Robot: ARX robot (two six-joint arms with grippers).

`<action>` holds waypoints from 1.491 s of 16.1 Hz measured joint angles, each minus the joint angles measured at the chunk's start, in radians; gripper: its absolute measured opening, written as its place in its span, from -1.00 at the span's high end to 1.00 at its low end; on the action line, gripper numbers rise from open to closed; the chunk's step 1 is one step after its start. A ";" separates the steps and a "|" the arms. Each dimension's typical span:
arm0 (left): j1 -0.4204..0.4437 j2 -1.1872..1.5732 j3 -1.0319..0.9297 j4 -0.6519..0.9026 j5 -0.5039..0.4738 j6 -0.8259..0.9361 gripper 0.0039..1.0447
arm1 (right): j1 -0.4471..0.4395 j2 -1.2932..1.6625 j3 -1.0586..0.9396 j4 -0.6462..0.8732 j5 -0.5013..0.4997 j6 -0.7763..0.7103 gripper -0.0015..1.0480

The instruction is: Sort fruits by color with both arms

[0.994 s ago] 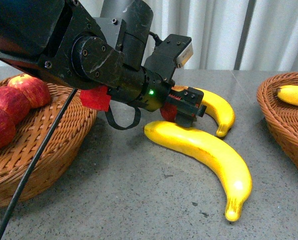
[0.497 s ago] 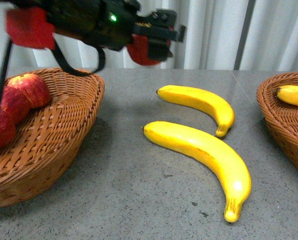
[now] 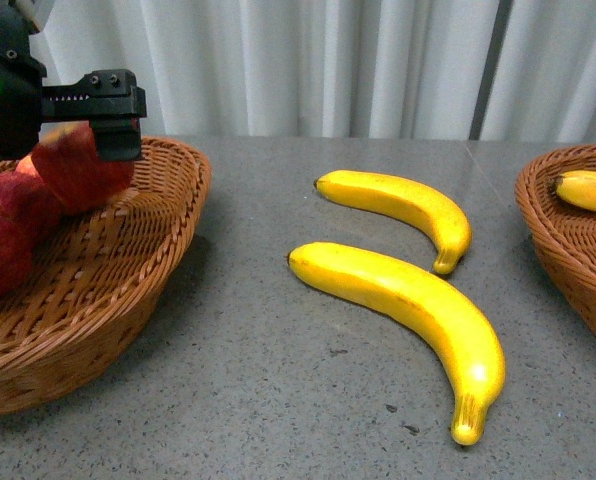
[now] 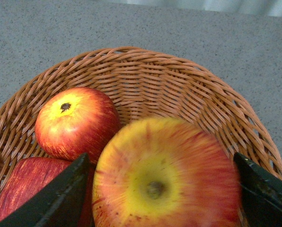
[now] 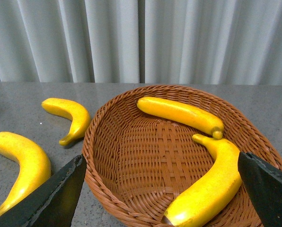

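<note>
My left gripper (image 3: 103, 135) is shut on a red and yellow apple (image 3: 78, 170) and holds it over the left wicker basket (image 3: 128, 260). From the left wrist, that apple (image 4: 164, 175) fills the space between the two black fingers (image 4: 60, 198). Below it in the basket lie three more apples (image 4: 77, 120) (image 4: 27, 184). Two yellow bananas (image 3: 403, 205) (image 3: 408, 305) lie on the grey table between the baskets. My right gripper (image 5: 160, 194) hangs open above the right basket (image 5: 98, 170), which holds two bananas (image 5: 179, 113) (image 5: 212, 184).
The right basket (image 3: 568, 250) sits at the right edge of the front view, with one banana (image 3: 588, 190) showing in it. White curtains hang behind the table. Grey tabletop lies between the baskets, around the loose bananas.
The left arm has lifted the apple from beside the bananas in the middle of the table. It has carried it up and to the left, over the left basket.
</note>
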 joint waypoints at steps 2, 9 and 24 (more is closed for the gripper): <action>-0.004 -0.051 -0.033 0.032 0.012 -0.001 -0.88 | 0.000 0.000 0.000 0.000 0.000 0.000 -0.87; -0.126 -0.431 -0.222 0.144 -0.023 0.046 -0.88 | 0.000 0.000 0.000 0.000 0.000 0.000 -0.87; 0.154 -1.138 -0.906 0.280 0.151 0.093 0.98 | 0.000 0.000 0.000 0.000 0.000 0.000 -0.87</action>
